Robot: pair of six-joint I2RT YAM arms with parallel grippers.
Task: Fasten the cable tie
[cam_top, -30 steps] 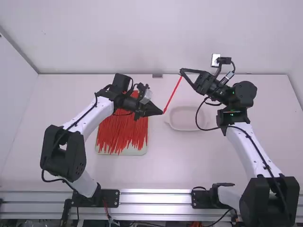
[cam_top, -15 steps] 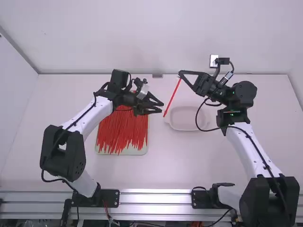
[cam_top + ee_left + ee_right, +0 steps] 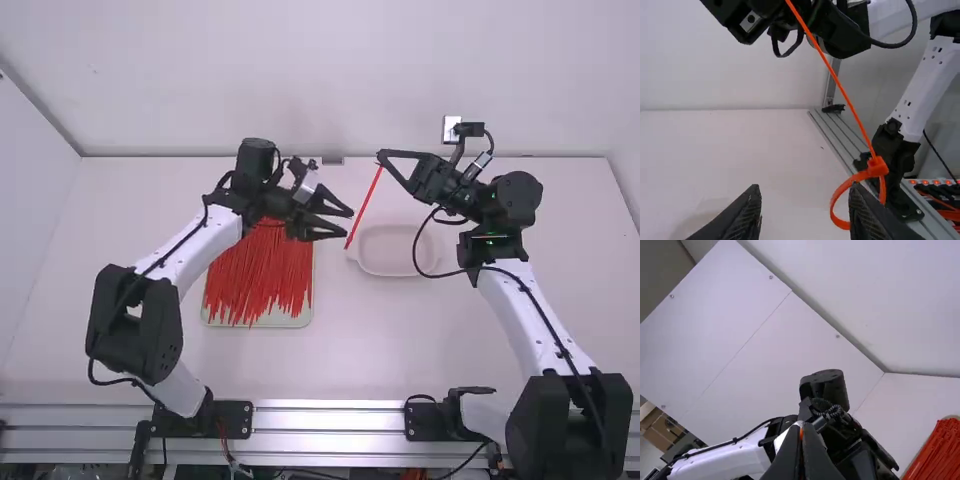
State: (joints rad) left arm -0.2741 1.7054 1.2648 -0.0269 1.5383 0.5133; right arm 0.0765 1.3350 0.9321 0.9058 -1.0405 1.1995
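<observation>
**Kid:** Is the cable tie [image 3: 362, 205] done up yet?

**Helper:** Partly, I think. The tail goes through the little head [image 3: 876, 166], so there is 1 loop [image 3: 846, 196] hanging under it. The loop looks big and loose. Pulling it snug looks like the job that is left.

**Kid:** Who has it?

**Helper:** The right gripper [image 3: 384, 158] is pinched tight on the long tail. It holds the tie up in the air over the table [image 3: 450, 320], near the white bowl [image 3: 400, 274]. The left gripper [image 3: 338, 222] has its 2 fingers spread wide with nothing in them, right beside the loop.

**Kid:** What can't you see?

**Helper:** The loop runs close by 1 finger, and I can't tell if they touch. From above, the loop is too small to make out. I can't tell if the head has locked. The pile of spare ties [image 3: 258, 280] lies on its tray [image 3: 300, 322].
</observation>
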